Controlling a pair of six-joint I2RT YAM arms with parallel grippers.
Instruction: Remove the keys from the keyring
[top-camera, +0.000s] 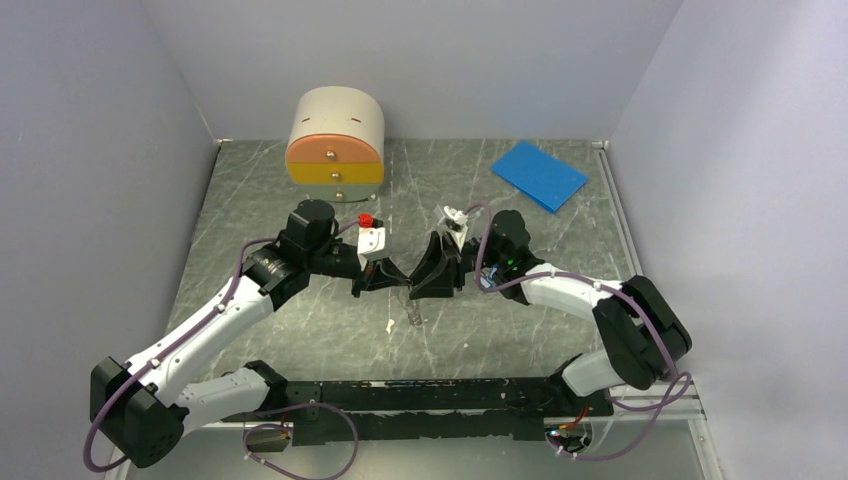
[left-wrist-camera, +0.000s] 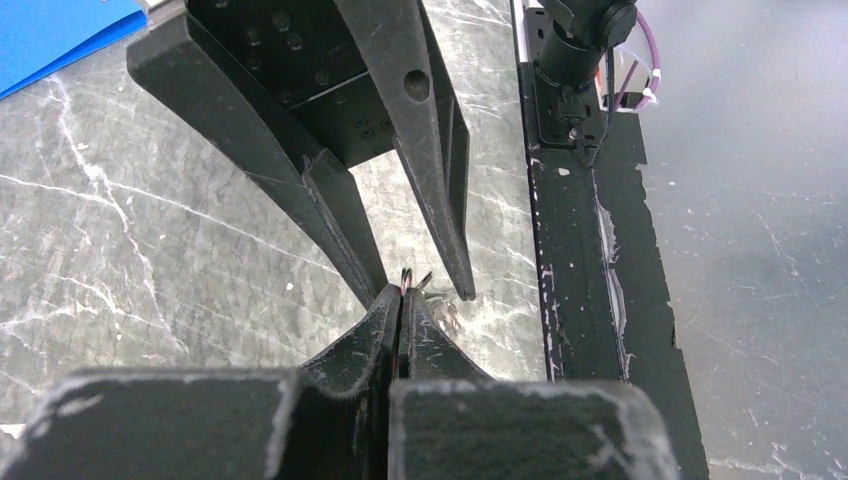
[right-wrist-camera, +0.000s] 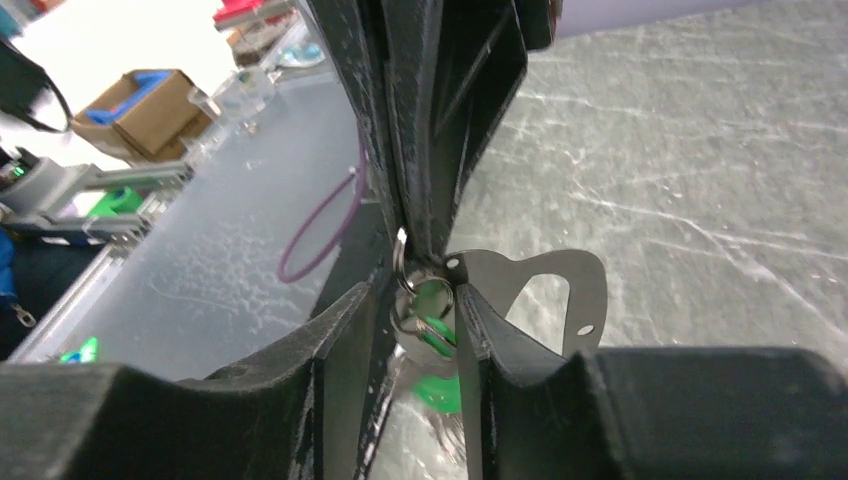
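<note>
- I have my left tool clamped on the keyring, above the counter.
- The keys hang just below the left tool, between my right tool's parted fingers; the right arm is nearer.

Green plastic keys, shiny metal keyring (thin wire), smooth marbled table

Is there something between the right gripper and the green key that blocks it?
Nothing visible blocks it. The green key sits in the gap between the fingers of the right gripper. It hangs on the keyring, which the left gripper pinches shut.
</note>
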